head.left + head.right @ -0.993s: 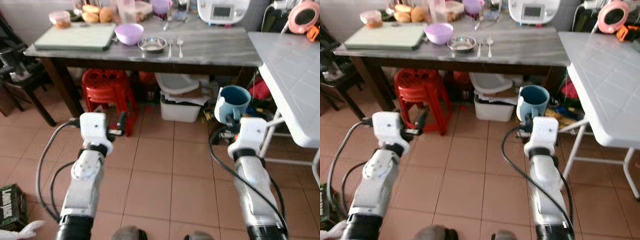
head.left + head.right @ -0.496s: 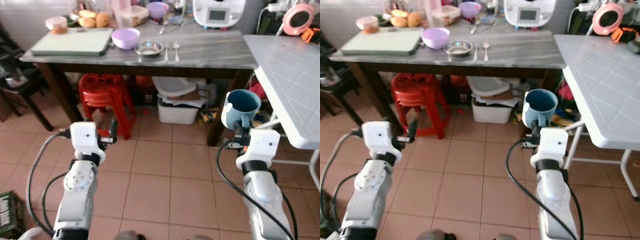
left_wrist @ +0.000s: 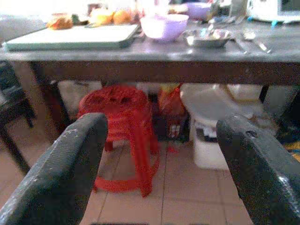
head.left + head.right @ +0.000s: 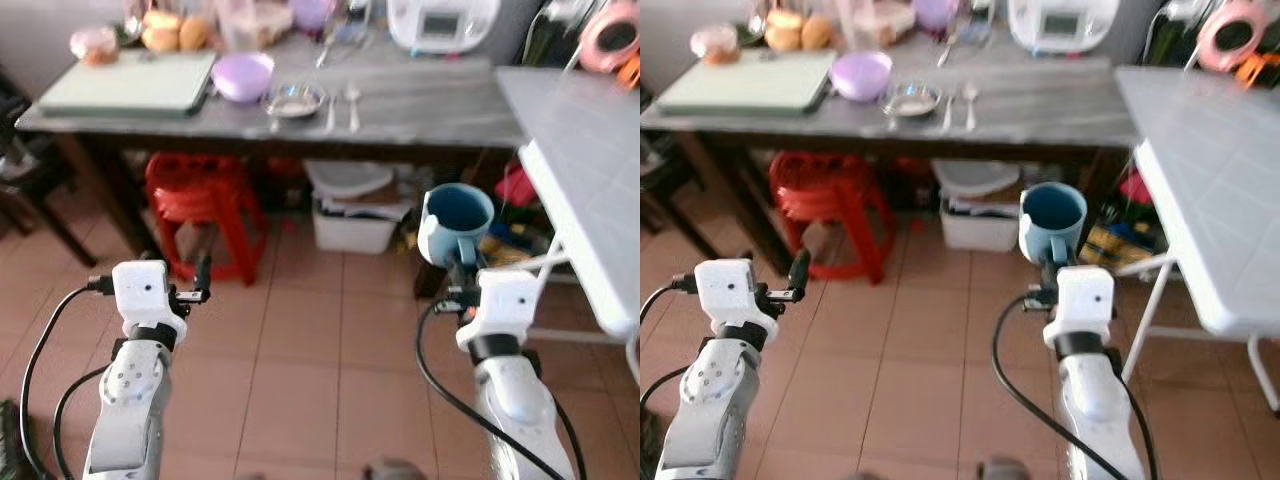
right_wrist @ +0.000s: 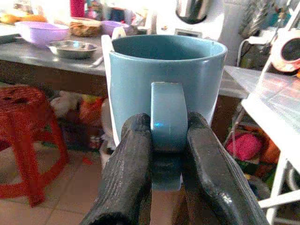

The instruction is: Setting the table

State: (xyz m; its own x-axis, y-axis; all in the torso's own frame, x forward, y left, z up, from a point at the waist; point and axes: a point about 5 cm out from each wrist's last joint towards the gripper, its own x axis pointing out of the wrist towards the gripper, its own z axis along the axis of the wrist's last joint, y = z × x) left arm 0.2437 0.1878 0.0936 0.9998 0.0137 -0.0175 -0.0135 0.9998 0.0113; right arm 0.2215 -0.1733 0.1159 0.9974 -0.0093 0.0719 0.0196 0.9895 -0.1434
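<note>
Two grippers over tiled floor, right gripper [image 5: 166, 154] clamping blue mug [image 4: 458, 220] handle, left gripper [image 3: 159, 154] spread, empty, tabletop blurred.

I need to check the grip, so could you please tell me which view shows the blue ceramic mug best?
The right wrist view: blue ceramic mug close up, handle pinched by the right gripper. Both eye views show it small, from above.

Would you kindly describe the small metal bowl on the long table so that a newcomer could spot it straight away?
Start at the long grey marble-topped table that runs across the back, above the red plastic stool. Near the middle of its front edge sits the steel bowl, between the lilac plastic bowl and the cutlery. It is the shallow, shiny metal one, smaller than its lilac neighbour.
</note>
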